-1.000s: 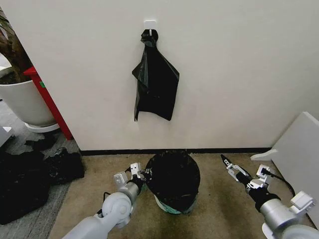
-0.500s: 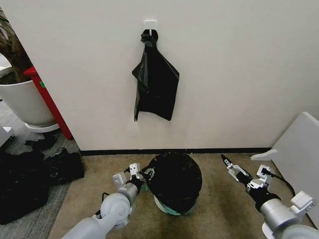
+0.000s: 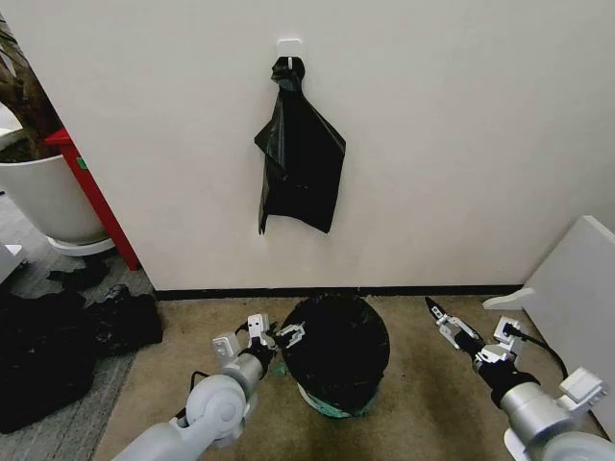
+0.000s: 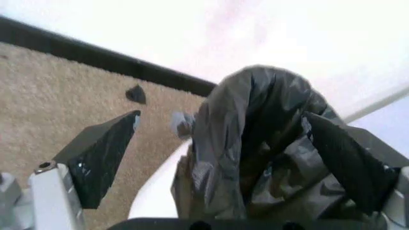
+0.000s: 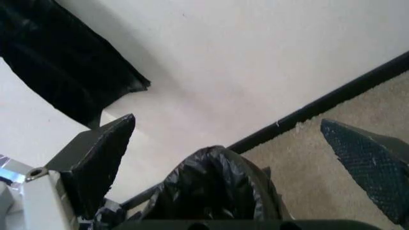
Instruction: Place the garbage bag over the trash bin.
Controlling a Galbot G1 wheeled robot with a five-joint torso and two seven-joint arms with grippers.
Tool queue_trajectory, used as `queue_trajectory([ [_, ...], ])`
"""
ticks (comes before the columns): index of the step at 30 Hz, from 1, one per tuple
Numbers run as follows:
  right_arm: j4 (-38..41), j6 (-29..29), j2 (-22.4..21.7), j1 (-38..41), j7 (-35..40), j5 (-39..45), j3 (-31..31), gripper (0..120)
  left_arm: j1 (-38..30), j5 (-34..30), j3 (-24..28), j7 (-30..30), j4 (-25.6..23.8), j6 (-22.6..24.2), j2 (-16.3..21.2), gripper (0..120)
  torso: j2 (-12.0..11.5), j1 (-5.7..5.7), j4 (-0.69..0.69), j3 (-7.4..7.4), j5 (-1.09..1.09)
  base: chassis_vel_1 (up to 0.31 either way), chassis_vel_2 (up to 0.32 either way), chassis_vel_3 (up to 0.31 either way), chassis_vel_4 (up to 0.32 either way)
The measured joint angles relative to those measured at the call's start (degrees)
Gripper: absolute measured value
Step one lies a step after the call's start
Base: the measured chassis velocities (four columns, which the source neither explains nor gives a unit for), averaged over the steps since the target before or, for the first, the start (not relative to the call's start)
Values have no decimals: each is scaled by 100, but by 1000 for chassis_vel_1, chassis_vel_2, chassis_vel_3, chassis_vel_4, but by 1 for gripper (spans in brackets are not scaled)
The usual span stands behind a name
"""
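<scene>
The trash bin [image 3: 325,402] stands on the carpet by the wall, its white side and pale green base showing under the garbage bag [image 3: 336,346]. The glossy black bag is draped over its top and hides the rim. My left gripper [image 3: 284,336] is at the bin's left side and open. In the left wrist view its fingers [image 4: 99,155] stand wide either side of the bunched bag [image 4: 255,143], above the bin's white wall [image 4: 156,194]. My right gripper [image 3: 434,309] hovers open to the right of the bin, apart from it; the bag [image 5: 211,191] lies below it.
A narrower black sack [image 3: 300,154] hangs from a wall hook above the bin. A white planter [image 3: 43,197] and a red post [image 3: 94,197] stand at the far left, with black bundles [image 3: 58,351] on the floor. A white board [image 3: 572,283] leans at right.
My left gripper has opened and risen slightly, its fingers now either side of the bunched bag. The bag's left edge has settled a little. The right arm has not moved.
</scene>
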Motion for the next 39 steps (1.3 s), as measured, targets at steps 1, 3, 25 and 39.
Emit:
queue_trajectory([
  [1,9,2,7,16,-4,-9,33,100,101,11,-141,12,-134,-3,61,100,0,0,-1,0,0,0,0,0,0],
  [3,32,6,24,41,-22,-84,85,100,246,74,-330,32,-340,-13,160,100,0,0,-1,0,0,0,0,0,0],
  [25,-82,1431,1251,-96,-752,-4814,-988,100,3790,2839,-4918,2104,-1796,-1322,685,100,0,0,0,-1,-2,0,0,0,0],
  [39,-183,2324,2424,-783,-2080,-5385,-532,100,6051,3360,-5757,2626,-2962,-1506,-1295,100,1,0,1,-1,0,0,0,0,0],
])
